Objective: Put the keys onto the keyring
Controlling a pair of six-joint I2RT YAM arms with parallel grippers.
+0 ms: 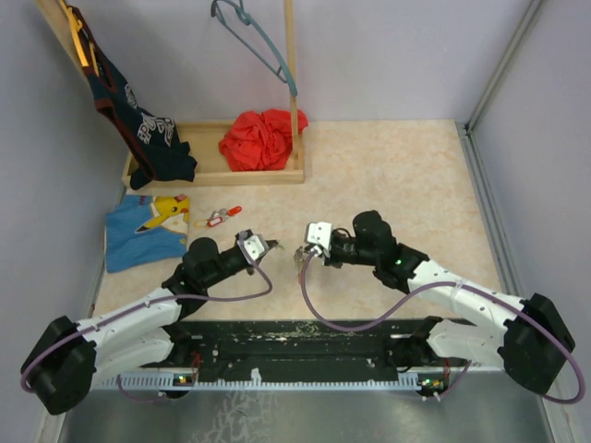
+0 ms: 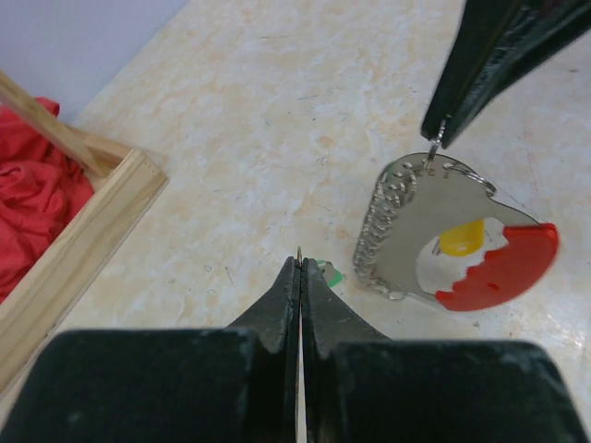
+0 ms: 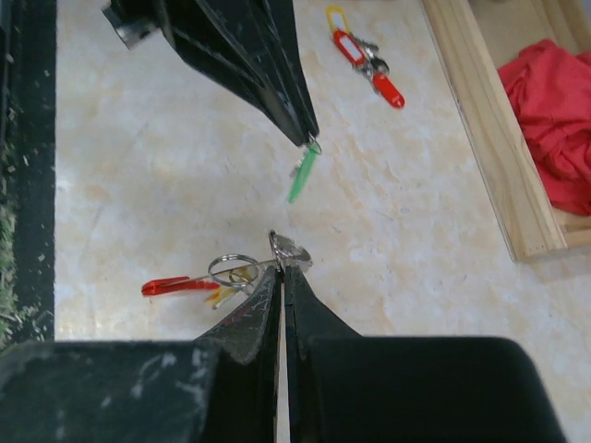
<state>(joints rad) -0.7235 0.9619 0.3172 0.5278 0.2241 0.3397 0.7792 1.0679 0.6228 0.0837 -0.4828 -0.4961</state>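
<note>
Left fingers [image 2: 282,309] tight on slim green plastic key [image 3: 303,175]; right fingers [image 3: 261,309] tight on round shiny metal keyring [image 3: 288,247].

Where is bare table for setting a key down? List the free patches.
Widest: table right of the tray, beyond the right arm. Smaller: strip between tray and jaws. Crowded: left side, with blue cloth and loose keys, and the gap between both jaws.
</note>
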